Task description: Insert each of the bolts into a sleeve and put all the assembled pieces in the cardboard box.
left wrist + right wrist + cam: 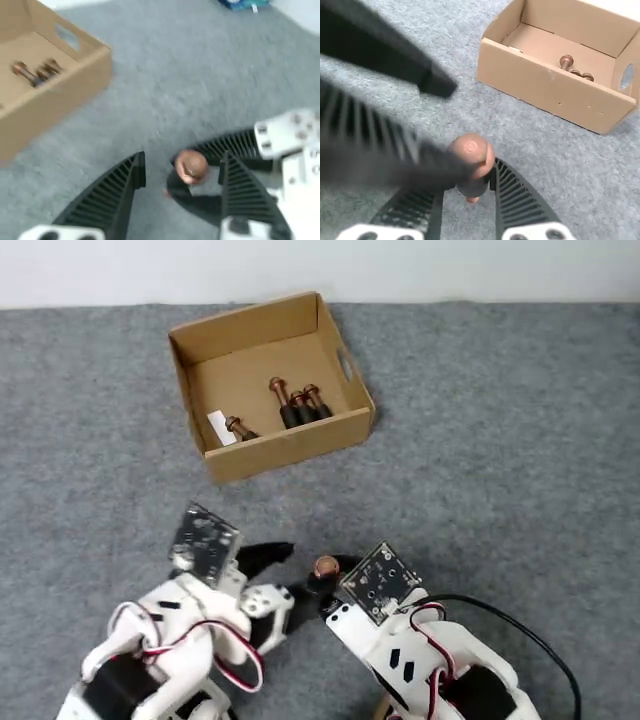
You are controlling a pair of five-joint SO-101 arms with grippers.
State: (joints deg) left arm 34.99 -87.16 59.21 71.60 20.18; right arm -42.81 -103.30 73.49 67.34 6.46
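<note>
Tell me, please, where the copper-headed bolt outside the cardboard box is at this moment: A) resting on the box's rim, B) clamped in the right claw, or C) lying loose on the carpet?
B: the bolt sits pinched in the right claw, while the left claw stands open close by.

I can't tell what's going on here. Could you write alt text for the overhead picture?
The right pincer is shut on a copper-headed sleeved bolt near the front of a grey table, with the left pincer open beside it. Farther back, a cardboard box holds several finished pieces.
</note>
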